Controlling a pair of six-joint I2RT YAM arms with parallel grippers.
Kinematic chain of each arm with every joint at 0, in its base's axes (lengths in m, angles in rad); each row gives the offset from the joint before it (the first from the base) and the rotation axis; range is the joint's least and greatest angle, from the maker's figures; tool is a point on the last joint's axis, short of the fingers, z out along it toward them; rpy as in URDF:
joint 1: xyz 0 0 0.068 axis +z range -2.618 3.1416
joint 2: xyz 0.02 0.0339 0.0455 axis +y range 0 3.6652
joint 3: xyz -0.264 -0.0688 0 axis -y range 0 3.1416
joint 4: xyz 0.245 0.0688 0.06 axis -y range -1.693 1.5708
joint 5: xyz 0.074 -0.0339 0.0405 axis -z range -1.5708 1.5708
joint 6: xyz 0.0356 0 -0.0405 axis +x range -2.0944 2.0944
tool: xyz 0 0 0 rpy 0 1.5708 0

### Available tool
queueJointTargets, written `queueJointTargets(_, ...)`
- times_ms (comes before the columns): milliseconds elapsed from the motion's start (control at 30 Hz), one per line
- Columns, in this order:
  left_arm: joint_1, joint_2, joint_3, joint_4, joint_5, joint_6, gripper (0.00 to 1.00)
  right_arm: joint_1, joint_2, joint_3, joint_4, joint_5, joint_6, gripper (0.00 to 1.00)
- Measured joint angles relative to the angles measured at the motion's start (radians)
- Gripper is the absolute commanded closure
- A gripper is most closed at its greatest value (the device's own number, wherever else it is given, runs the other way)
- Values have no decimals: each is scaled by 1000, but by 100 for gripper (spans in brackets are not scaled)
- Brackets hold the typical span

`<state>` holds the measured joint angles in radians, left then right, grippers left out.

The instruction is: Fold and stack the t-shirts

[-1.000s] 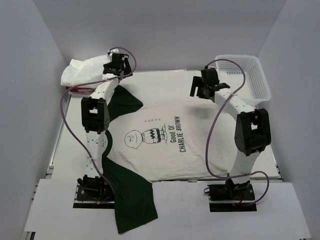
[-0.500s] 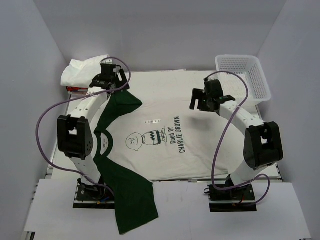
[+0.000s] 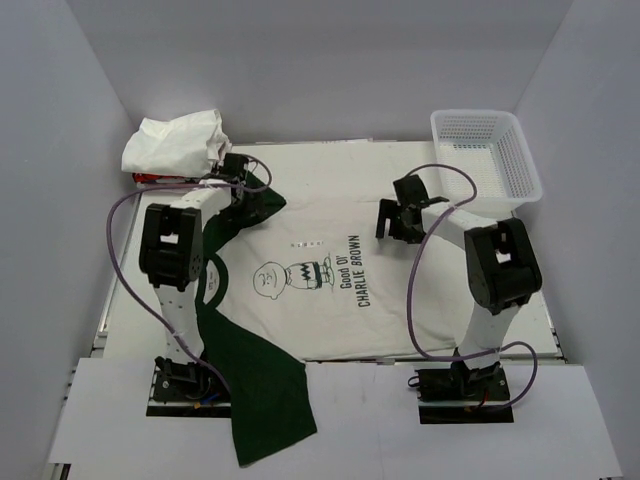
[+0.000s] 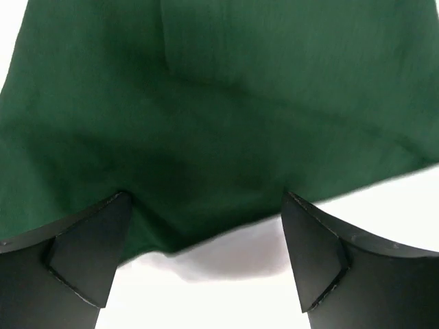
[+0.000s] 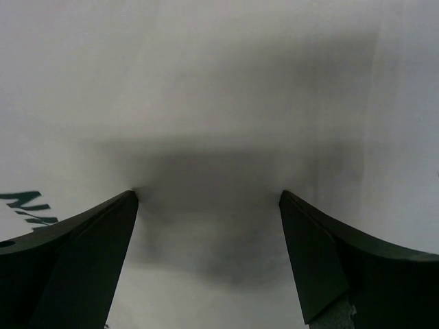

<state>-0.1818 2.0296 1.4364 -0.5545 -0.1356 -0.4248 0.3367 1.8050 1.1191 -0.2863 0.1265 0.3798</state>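
Top view: the left gripper (image 3: 250,196) has moved nearer, onto the dark green sleeve (image 3: 232,228) of the large t-shirt (image 3: 330,300), which lies flat mid-table. The right gripper (image 3: 392,218) has come down over its off-white body.

Left wrist: jaws apart over matte green knit, with pale cloth at the near edge.

Right wrist: jaws apart above smooth, shadowed off-white cloth, with dark lettering (image 5: 24,204) at the left.

1. large t-shirt (image 3: 380,300): soft matt cloth, lying smooth; green sleeve (image 4: 219,103) equally matt
2. crumpled white shirt (image 3: 175,143), 11 o'clock: matt cloth, creased
3. basket (image 3: 527,160), 1 o'clock: white plastic mesh
4. right gripper fingers (image 5: 68,267): matt black, plastic-looking
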Motion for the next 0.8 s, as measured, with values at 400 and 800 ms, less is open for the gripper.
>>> queueJointTargets(400, 17, 515, 817, -79, 36, 56, 0, -61, 489, 709, -140, 46, 55, 10)
queueJointTargets(800, 32, 578, 970, -29, 125, 79, 0, -106, 546, 891, -184, -31, -75, 10)
